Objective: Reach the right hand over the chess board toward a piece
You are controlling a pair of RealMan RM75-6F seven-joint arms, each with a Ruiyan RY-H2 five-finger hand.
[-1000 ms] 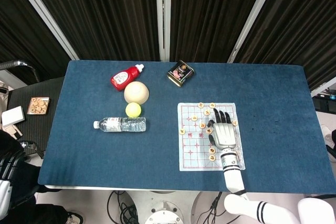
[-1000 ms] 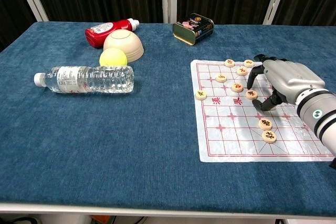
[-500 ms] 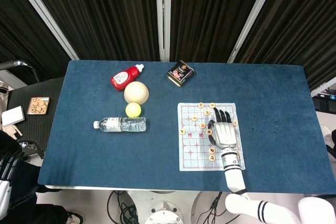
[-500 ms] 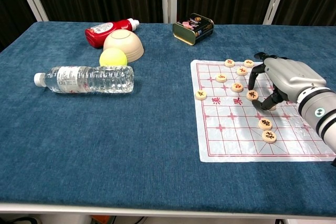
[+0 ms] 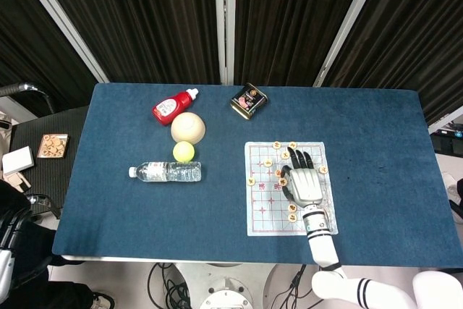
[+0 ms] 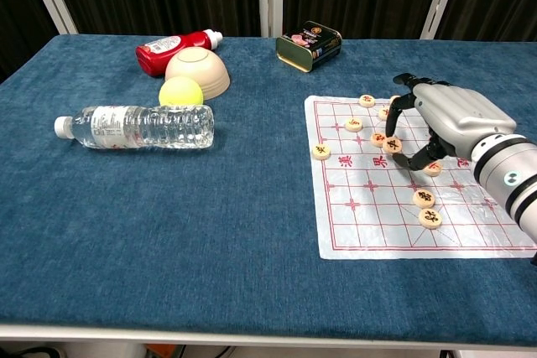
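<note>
A white chess board (image 6: 369,224) with red lines lies on the blue table, right of centre; the head view shows the board (image 5: 262,215) too. Several round wooden pieces sit on it. My right hand (image 6: 443,119) hovers over the board's far right part, fingers arched downward and apart, holding a piece between finger and thumb. Its fingertips (image 6: 388,116) hang just above another piece. Another piece (image 6: 432,168) lies by the thumb. From above, the right hand (image 5: 304,182) covers the board's right half. My left hand shows at the left edge of the head view.
A water bottle (image 6: 134,127) lies on its side at the left. Behind it are a yellow ball (image 6: 180,90), an upturned beige bowl (image 6: 199,70) and a red bottle (image 6: 172,46). A dark tin (image 6: 309,44) stands beyond the board.
My right hand has shifted left across the board, toward its middle. The piece between its finger and thumb is slightly further left, and a piece by the thumb has come into sight.
</note>
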